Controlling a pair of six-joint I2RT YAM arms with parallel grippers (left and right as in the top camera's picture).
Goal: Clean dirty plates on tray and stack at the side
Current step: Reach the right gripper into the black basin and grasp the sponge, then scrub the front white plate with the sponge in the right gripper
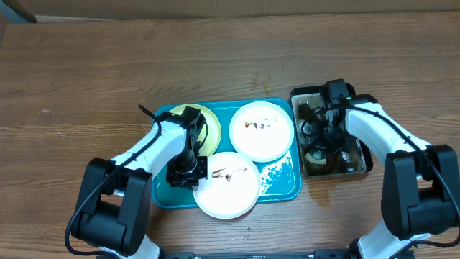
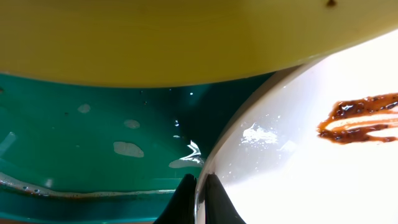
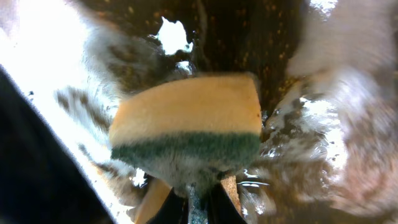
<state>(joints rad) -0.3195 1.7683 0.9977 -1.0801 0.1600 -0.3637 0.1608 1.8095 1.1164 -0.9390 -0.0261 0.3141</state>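
Observation:
The teal tray (image 1: 282, 185) holds three plates. A pale yellow plate (image 1: 210, 124) lies at the back left, a white plate (image 1: 262, 140) with brown smears at the back right, and a white smeared plate (image 1: 228, 191) at the front. My left gripper (image 1: 188, 173) is shut on the left rim of the front white plate (image 2: 298, 162), one finger on each side of the rim (image 2: 199, 199). The yellow plate (image 2: 186, 37) shows above it. My right gripper (image 1: 321, 137) is in the black tray, shut on a yellow and green sponge (image 3: 186, 130) over splashing dirty water.
The narrow black tray of water (image 1: 364, 167) stands right of the teal tray. Wet patches lie on the teal tray's floor (image 2: 127, 148). Bare wooden table (image 1: 230, 57) lies behind and to both sides. A small wet spot is on the table in front of the black tray.

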